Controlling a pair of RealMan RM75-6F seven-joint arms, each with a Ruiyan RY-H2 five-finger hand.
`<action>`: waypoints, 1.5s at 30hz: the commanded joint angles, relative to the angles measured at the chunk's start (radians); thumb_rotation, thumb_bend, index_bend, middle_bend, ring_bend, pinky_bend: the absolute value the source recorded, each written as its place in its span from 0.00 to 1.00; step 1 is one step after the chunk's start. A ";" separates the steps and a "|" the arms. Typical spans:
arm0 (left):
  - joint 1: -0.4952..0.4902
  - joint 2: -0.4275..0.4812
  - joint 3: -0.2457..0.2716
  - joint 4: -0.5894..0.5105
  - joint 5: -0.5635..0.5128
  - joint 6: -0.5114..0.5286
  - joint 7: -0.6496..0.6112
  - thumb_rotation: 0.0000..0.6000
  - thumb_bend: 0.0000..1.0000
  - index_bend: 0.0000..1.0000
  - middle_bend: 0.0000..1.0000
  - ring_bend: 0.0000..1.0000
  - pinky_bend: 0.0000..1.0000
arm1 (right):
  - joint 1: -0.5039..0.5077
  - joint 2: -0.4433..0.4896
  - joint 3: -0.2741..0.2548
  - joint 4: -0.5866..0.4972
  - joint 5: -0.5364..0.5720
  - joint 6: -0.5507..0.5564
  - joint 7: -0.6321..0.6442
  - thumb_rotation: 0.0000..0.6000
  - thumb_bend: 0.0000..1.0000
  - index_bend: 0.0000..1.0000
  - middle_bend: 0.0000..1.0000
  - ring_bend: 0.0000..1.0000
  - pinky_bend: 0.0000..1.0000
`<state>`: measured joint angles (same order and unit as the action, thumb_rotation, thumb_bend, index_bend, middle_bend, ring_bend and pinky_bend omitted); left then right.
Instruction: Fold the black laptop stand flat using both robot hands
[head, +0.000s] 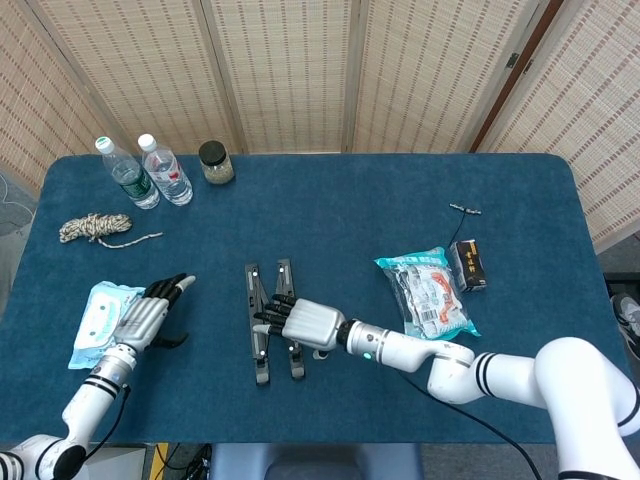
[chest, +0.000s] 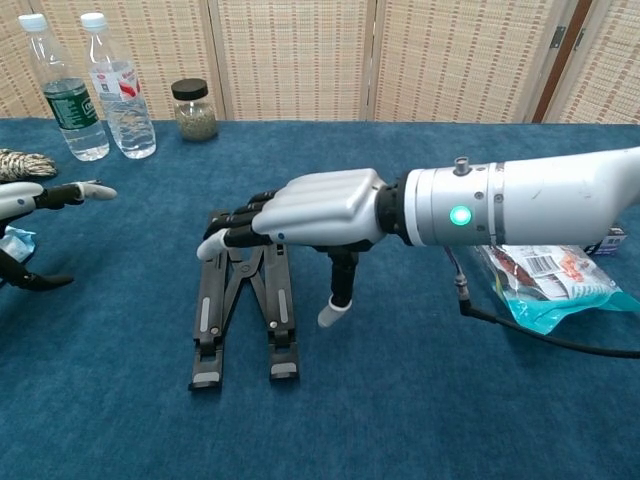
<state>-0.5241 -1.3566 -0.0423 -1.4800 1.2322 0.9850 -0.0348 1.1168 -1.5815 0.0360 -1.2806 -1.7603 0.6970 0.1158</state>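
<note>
A blue cloth-covered table (head: 330, 200) stands in front of woven bamboo screens (head: 290, 70). On it, near the front centre, the black laptop stand (head: 268, 322) lies flat, its two long bars close together and joined by crossed links between them.

The right hand (head: 300, 322) reaches in from the right with its palm down and its fingers extended, slightly apart, over the middle of the stand. In the chest view the fingertips (chest: 222, 241) rest on or just above the left bar (contact cannot be confirmed), while the thumb points straight down beside the right bar. This hand grips nothing.

The left hand (head: 148, 315) is well apart from the stand, at the front left of the table, just beside a pack of wet wipes (head: 103, 324). Its fingers are spread and it holds nothing.

To the right of the stand lies a teal snack bag (head: 428, 297), with a small dark box (head: 468, 264) just beside it and a small metal tool (head: 464, 210) beyond that. At the back left stand two water bottles (head: 145, 172) and a glass jar (head: 216, 162) with a black lid. A coil of rope (head: 95, 228) lies in front of the bottles.
</note>
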 joint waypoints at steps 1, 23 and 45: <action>0.010 0.004 0.000 -0.008 0.002 0.011 0.002 1.00 0.27 0.00 0.00 0.00 0.00 | 0.056 -0.002 -0.042 0.064 -0.056 -0.006 0.064 1.00 0.00 0.00 0.00 0.00 0.01; 0.058 -0.005 -0.013 0.036 0.017 0.028 -0.067 1.00 0.27 0.00 0.00 0.00 0.00 | 0.253 -0.173 -0.164 0.372 -0.155 0.011 0.314 1.00 0.01 0.00 0.00 0.00 0.00; 0.077 -0.010 -0.024 0.056 0.041 0.030 -0.103 1.00 0.27 0.00 0.00 0.00 0.00 | 0.352 -0.215 -0.224 0.424 -0.133 -0.036 0.386 1.00 0.06 0.00 0.01 0.00 0.00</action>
<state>-0.4471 -1.3661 -0.0661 -1.4235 1.2736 1.0152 -0.1378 1.4675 -1.7953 -0.1874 -0.8581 -1.8940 0.6597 0.5009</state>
